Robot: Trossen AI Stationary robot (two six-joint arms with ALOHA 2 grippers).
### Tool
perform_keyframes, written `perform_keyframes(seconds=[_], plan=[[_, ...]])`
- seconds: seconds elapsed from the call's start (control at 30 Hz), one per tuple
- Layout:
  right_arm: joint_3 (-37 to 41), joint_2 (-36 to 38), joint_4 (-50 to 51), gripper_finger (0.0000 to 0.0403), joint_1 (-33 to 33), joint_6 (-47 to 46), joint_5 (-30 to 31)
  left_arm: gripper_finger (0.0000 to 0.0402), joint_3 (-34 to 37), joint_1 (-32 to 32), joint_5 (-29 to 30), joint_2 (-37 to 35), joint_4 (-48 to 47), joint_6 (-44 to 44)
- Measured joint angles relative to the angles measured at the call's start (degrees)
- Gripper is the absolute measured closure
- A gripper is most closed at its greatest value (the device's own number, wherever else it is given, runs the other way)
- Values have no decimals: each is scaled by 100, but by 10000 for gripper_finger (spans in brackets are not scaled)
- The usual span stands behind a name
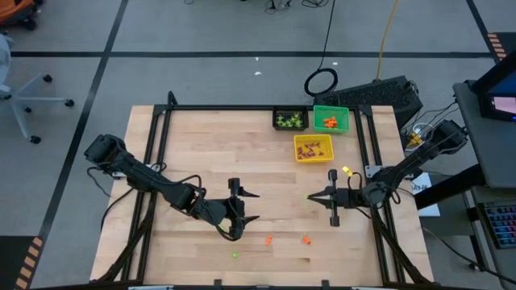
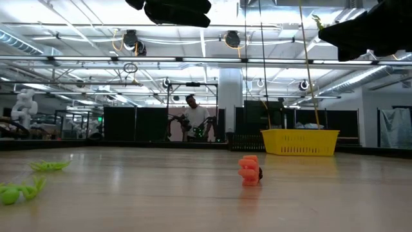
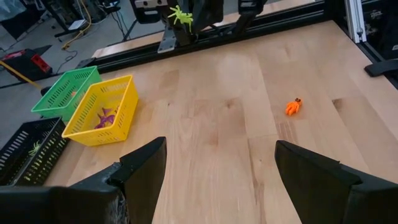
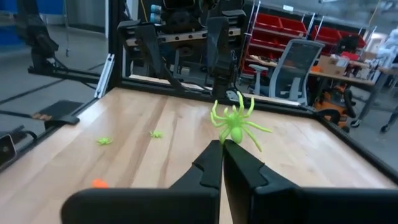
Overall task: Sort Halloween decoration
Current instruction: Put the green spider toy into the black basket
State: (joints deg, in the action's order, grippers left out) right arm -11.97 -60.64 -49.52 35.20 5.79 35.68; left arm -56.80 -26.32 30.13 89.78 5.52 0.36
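Yellow bin (image 3: 99, 112) holds purple trinkets (image 3: 104, 117); green bin (image 1: 330, 119) orange ones.

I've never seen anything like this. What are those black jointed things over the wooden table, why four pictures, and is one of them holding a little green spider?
They are two robot arms, each ending in a two-fingered hand. One picture looks straight down on the table, one looks level across its top, and one comes from a camera on each arm's wrist.

The right hand is shut on a light-green toy spider, pinched at its fingertips. The left hand is open and holds nothing.

At the table's far edge sit three small bins: black, green and yellow, each already with trinkets inside. Loose on the wood lie a few more, such as an orange piece in front of the left hand and a tiny green one near the front edge. A person stands far back in the room.
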Motion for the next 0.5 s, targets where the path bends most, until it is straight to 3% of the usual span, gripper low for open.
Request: perform_keyframes(seconds=[0.5], plan=[[0,9,-2,403,0,2055,0,103,0,1,2,0,0,0]])
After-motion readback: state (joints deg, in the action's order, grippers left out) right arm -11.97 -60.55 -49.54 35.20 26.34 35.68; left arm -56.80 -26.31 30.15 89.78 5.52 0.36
